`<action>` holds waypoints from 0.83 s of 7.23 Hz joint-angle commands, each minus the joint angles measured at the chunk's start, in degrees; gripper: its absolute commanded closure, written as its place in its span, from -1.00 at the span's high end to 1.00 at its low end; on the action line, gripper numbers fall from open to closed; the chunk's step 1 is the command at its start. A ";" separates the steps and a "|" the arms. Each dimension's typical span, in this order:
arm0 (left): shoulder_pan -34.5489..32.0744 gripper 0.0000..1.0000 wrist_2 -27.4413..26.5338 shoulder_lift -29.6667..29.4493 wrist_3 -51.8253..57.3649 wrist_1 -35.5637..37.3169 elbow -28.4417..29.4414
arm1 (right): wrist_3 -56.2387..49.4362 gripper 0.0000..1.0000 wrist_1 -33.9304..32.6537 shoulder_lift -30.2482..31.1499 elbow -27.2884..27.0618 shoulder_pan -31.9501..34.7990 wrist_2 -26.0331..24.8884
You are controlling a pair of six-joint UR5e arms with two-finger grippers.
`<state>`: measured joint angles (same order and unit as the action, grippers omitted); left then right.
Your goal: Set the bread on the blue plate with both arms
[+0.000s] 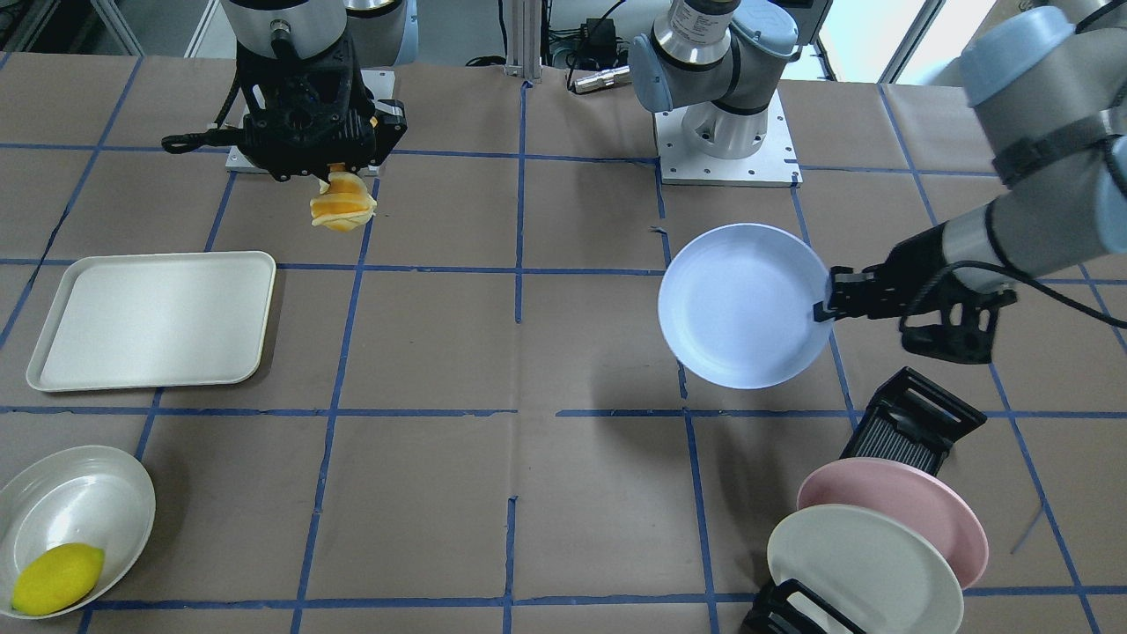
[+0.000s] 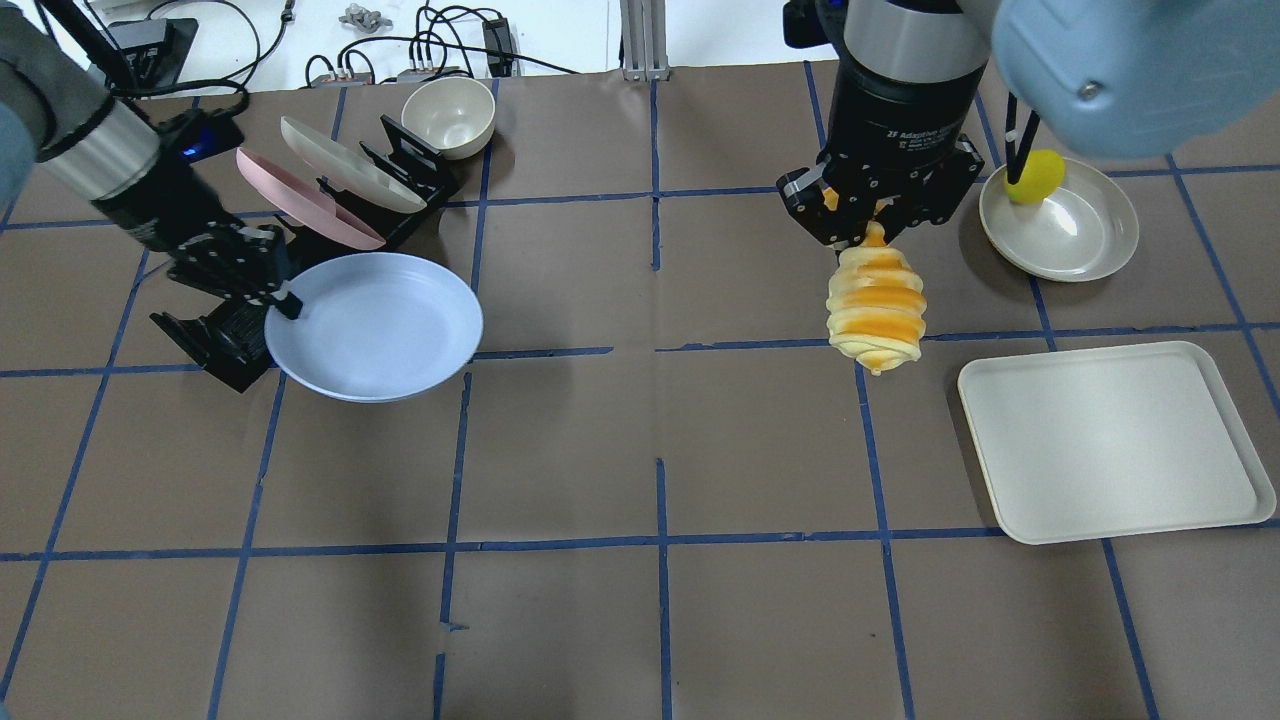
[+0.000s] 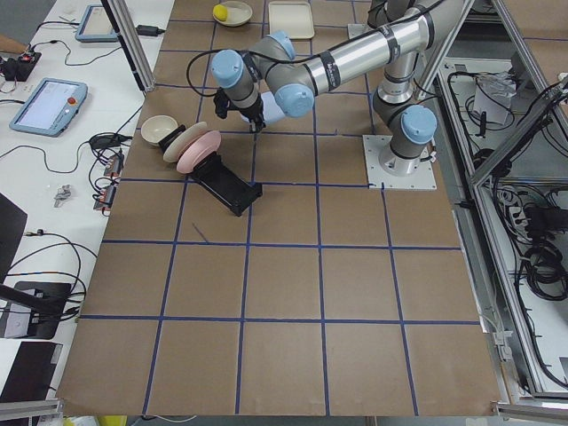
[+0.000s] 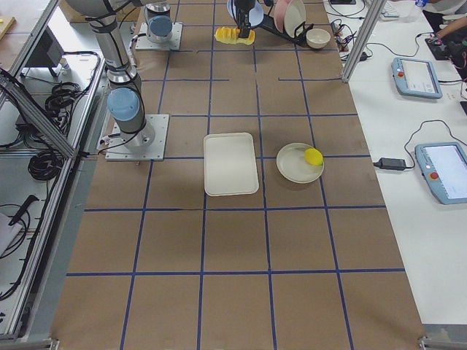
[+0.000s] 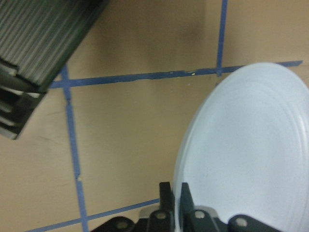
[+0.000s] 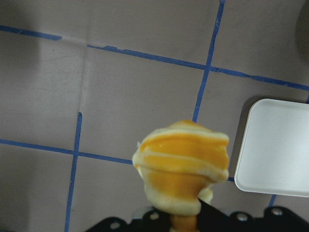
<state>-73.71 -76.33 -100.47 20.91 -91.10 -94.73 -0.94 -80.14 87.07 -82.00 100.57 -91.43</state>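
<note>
Pinching the bread [image 2: 876, 310] by its top tip with the right gripper [image 2: 868, 222], clamped tight on it. Hanging it long-way down in the air over the brown table [image 2: 650, 620], near a corner of the white tray [image 2: 1110, 440]. Most likely held this way so the low end can touch down first and the rest can lie flat after.

Gripping the blue plate [image 2: 375, 325] by its thin rim with the left gripper [image 2: 284, 300], jaws squeezed shut on the edge. Holding it up off the table, judging by the shadow under it, with the open side up and about flat, ready to catch the bread. Just beside the black rack [image 2: 435, 172], where the pink plate [image 2: 300, 198] and the cream plate [image 2: 345, 162] stand on edge.

Nothing on the blue plate yet. Bread far over on one side, plate far over on the other, with lots of bare table between.

Looks like the carry step: bring both toward the middle, get the bread over the plate, then let go down low.

Take care with the plate: held by one edge only, so might tip or slip. Take care with the bread too: soft and pinched only at the tip, so might swing or pull loose.

Leave alone the lemon [image 2: 1035, 175] in the white bowl [image 2: 1080, 240].
</note>
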 commanded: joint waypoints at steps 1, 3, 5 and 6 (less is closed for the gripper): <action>-10.02 -0.67 3.21 -0.94 -7.79 10.19 -3.79 | -0.03 -0.94 -0.01 -0.06 0.00 -0.11 -0.15; -15.39 -0.67 6.71 -6.37 -11.73 20.30 -4.32 | -0.03 -0.94 -0.01 -0.06 0.00 -0.29 -0.24; -19.44 -0.67 6.90 -12.00 -14.75 30.85 -4.59 | -0.03 -0.93 0.07 -0.06 0.00 -0.29 -0.15; -20.50 -0.66 6.90 -14.64 -14.93 34.81 -5.11 | -0.12 -0.94 -0.01 -0.06 0.00 -0.29 -0.15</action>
<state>-92.50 -69.55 -111.85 6.69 -61.72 -99.36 -0.99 -80.09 87.01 -82.00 100.29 -91.61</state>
